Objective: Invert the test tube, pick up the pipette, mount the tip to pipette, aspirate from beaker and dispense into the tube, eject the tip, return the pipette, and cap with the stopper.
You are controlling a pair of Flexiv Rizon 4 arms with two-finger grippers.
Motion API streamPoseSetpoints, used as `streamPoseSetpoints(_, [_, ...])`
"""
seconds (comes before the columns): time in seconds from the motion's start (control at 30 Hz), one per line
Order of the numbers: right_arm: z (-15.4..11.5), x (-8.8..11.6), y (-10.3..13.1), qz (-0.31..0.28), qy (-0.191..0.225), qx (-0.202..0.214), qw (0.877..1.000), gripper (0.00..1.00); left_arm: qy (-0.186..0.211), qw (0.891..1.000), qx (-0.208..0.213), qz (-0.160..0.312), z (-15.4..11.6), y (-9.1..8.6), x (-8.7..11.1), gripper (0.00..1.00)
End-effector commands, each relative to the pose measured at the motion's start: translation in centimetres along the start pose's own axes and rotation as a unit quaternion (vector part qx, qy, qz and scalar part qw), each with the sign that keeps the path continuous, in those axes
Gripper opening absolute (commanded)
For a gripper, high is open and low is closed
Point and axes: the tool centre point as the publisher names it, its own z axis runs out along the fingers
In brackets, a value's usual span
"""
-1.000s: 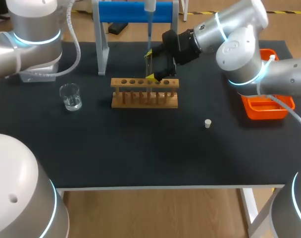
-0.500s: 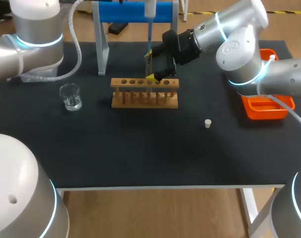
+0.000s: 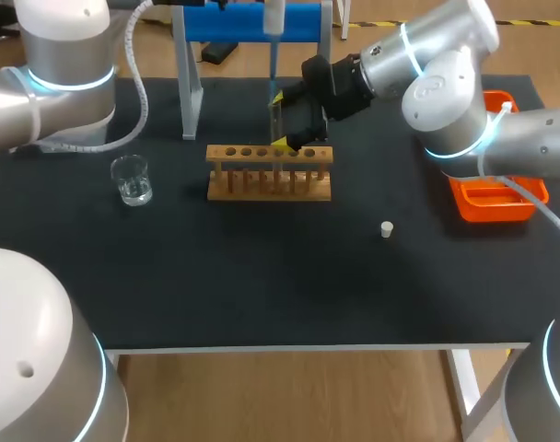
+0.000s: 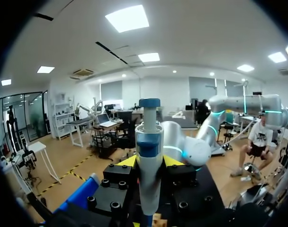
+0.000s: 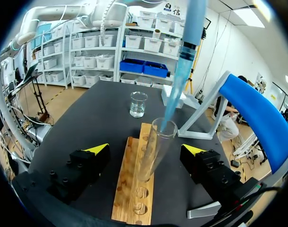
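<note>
My left gripper (image 4: 149, 161) is shut on the white-and-blue pipette (image 4: 148, 142), which stands upright between its yellow tips. In the head view the pipette (image 3: 275, 13) hangs over the wooden rack (image 3: 269, 172); its gripper is out of that view. The pipette's blue tip (image 5: 178, 82) slants down to the mouth of the clear test tube (image 5: 153, 153), which stands in the rack (image 5: 134, 189). My right gripper (image 5: 146, 149) is open, one finger on either side of the tube and not touching it. It sits just behind the rack as the right gripper (image 3: 281, 120) in the head view. The white stopper (image 3: 387, 229) lies right of the rack.
A glass beaker (image 3: 131, 180) with clear liquid stands left of the rack, and the beaker (image 5: 138, 104) shows beyond the rack's far end. A blue-topped stand (image 3: 252, 23) rises behind the rack. An orange tray (image 3: 492, 198) sits at the right edge.
The pipette has shifted slightly left and downward with my left arm. The right arm, tube and rack have not moved.
</note>
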Motion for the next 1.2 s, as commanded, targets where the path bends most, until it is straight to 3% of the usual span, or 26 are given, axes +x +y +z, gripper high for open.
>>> streamPoseSetpoints(0.03, [-0.1,0.0,0.1,0.000,0.001,0.002,1.000,1.00,-0.007,1.000,0.009,0.003,0.1,0.0,0.1,0.00])
streamPoseSetpoints(0.43, [-0.1,0.0,0.1,0.000,0.001,0.002,1.000,1.00,0.003,0.999,0.039,0.002,0.4,0.0,-0.2,0.00])
streamPoseSetpoints(0.77, [-0.1,0.0,0.1,0.000,0.001,0.002,1.000,1.00,0.024,0.999,0.025,-0.003,0.7,-0.1,0.6,0.00])
streamPoseSetpoints(0.97, [-0.1,0.0,0.1,0.000,0.001,0.002,1.000,1.00,0.022,1.000,0.003,-0.003,0.3,0.2,1.0,0.00])
streamPoseSetpoints(1.2, [-0.1,0.0,0.1,0.000,0.001,0.002,1.000,1.00,0.006,1.000,0.010,0.014,0.1,0.4,0.9,0.00])
